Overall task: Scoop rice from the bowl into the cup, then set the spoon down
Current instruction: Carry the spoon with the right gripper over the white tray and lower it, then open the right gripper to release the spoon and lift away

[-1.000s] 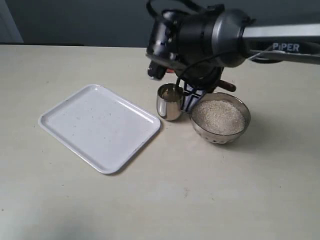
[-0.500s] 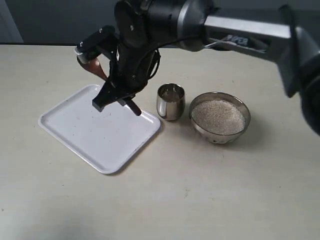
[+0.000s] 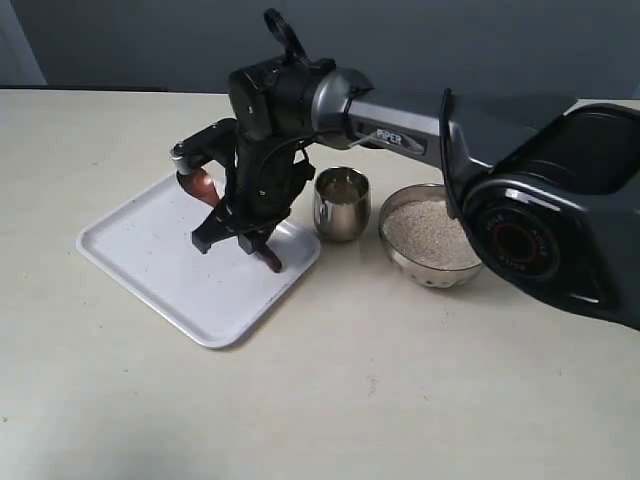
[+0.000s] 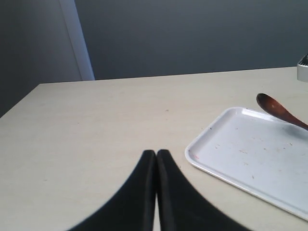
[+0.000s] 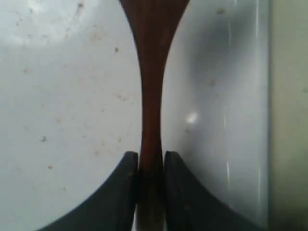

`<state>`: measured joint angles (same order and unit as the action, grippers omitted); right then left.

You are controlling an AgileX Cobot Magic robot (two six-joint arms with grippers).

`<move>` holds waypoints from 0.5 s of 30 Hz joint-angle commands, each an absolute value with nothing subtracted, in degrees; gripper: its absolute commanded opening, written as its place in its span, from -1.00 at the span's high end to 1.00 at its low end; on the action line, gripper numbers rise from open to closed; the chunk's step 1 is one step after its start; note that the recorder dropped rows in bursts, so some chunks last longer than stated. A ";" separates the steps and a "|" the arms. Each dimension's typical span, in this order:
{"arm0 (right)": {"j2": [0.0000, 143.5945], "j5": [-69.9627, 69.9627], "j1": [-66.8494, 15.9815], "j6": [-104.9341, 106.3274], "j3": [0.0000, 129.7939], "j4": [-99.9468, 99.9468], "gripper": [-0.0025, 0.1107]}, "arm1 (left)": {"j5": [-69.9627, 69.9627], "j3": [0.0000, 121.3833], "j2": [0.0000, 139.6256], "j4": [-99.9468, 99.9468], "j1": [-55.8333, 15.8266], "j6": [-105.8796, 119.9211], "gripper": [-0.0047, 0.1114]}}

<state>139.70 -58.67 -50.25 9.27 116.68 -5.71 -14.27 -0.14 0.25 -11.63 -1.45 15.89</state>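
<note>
While the right gripper [image 3: 236,236] is clamped on the spoon [image 3: 203,186] by its handle, it hangs low over the white tray [image 3: 140,265] at center-left of the exterior frame, with the scoop end tilted up toward the upper left. Can't tell if the handle tip touches the tray. The cup [image 3: 342,208] stands just right of the tray, and the bowl [image 3: 432,277] of rice [image 3: 428,232] sits beside it. The left gripper [image 4: 156,159] has its fingers pressed together over the surface [image 4: 96,120].
</note>
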 commanded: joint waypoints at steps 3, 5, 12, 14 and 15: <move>139.65 -58.92 -49.70 9.37 117.41 -6.78 0.19 | -13.43 0.00 0.00 -11.46 -1.83 15.58 0.91; 139.65 -58.57 -49.70 9.37 117.41 -6.78 0.19 | -13.43 0.00 0.00 -11.46 -1.83 15.58 0.91; 136.41 -61.38 -49.70 9.37 119.77 -4.65 0.44 | -13.43 0.00 0.00 -11.46 -1.83 15.58 0.91; 132.55 -61.37 -49.70 9.37 120.87 -2.78 0.75 | -13.43 0.00 0.00 -11.46 -1.83 15.58 0.91; 131.34 -61.48 -49.70 9.37 120.88 -2.17 0.87 | -13.43 0.00 0.00 -11.46 -1.83 15.58 0.91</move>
